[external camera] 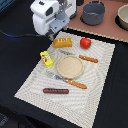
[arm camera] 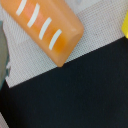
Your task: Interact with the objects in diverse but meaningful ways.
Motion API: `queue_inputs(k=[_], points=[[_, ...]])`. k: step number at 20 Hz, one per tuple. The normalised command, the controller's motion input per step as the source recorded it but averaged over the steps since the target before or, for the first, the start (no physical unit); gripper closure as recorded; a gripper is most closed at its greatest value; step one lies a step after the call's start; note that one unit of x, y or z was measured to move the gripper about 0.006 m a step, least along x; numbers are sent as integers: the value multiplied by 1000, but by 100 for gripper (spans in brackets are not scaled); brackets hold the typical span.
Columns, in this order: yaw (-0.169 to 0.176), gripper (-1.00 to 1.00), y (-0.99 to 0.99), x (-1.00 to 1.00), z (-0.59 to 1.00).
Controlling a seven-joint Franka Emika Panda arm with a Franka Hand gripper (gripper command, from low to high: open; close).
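Robot claw hovers just beside the loaf; its opening cannot be told. Tomato, packet, sausage near the plate, seemingly unhandled.

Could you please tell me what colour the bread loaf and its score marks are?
The bread loaf is golden orange with white score marks, clearest in the wrist view.
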Motion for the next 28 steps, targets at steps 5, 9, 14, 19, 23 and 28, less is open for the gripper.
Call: queue_inputs(k=[5, 9, 14, 19, 23, 28], points=[[197, -100, 181, 121, -237], [110, -100, 153, 148, -144], [28, -100, 234, 319, 0], [9, -100, 226, 311, -98], [12, -100, 173, 271, -209], [23, -100, 121, 151, -299]])
